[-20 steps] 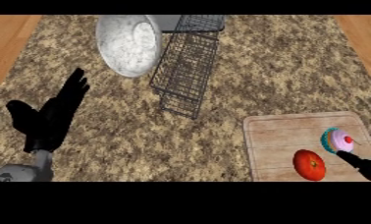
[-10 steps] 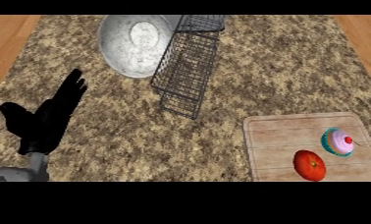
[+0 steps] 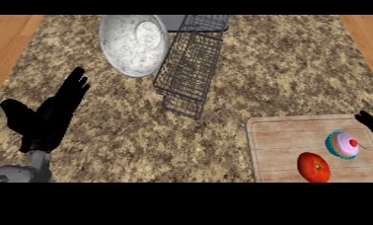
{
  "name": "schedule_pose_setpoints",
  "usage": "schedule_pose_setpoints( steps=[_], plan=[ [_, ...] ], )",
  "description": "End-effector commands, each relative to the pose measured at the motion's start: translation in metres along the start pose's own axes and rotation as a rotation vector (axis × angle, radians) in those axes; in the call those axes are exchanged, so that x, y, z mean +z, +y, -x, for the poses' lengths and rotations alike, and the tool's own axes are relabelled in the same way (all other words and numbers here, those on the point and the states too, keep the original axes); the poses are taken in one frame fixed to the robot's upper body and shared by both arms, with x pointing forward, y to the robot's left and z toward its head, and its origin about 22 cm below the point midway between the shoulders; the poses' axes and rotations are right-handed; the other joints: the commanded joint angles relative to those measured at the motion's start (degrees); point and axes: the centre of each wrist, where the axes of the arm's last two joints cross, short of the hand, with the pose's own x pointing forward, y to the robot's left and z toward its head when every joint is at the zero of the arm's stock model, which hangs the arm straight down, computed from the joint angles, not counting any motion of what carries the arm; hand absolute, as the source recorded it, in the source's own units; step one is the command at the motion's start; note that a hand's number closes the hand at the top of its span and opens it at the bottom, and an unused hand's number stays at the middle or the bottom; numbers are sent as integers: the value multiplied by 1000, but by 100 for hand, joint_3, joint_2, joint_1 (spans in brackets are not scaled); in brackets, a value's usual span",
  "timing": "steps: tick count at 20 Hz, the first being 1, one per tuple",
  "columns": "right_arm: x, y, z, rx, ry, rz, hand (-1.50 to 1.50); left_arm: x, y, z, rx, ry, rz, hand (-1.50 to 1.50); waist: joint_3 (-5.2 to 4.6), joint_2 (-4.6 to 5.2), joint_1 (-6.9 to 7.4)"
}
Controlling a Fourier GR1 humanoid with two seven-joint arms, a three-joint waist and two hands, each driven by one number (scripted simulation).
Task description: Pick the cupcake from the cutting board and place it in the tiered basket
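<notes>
The cupcake (image 3: 342,144), pink frosting in a teal wrapper with a red cherry, stands on the wooden cutting board (image 3: 280,142) at the lower right. The black wire tiered basket (image 3: 191,66) sits at the top centre of the counter. Only the dark fingertips of my right hand (image 3: 365,119) show at the right edge, just above and right of the cupcake and apart from it. My left hand (image 3: 51,115) rests open at the lower left, fingers pointing up, holding nothing.
A red tomato (image 3: 314,167) lies on the board next to the cupcake, to its lower left. A large grey speckled bowl (image 3: 134,44) leans beside the basket's left side. Wooden floor strips border the speckled counter at both sides.
My right hand has drawn back from beside the cupcake to the right edge, then shows again slightly higher. The cupcake stays on the board. The left hand barely shifted.
</notes>
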Motion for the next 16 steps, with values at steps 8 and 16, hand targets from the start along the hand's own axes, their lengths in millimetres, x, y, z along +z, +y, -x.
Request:
schedule_pose_setpoints(
  steps=[8, 16],
  plan=[
    [-44, 56, 22, 35, 139, -18, -150, 5, 0, -10, -7, -10, 12, 0, 11, 2, 35],
    [-59, 69, 35, 86, 148, 58, -150, 11, 3, 13, 17, -6, 14, 0, 8, -1, 11]
  ],
)
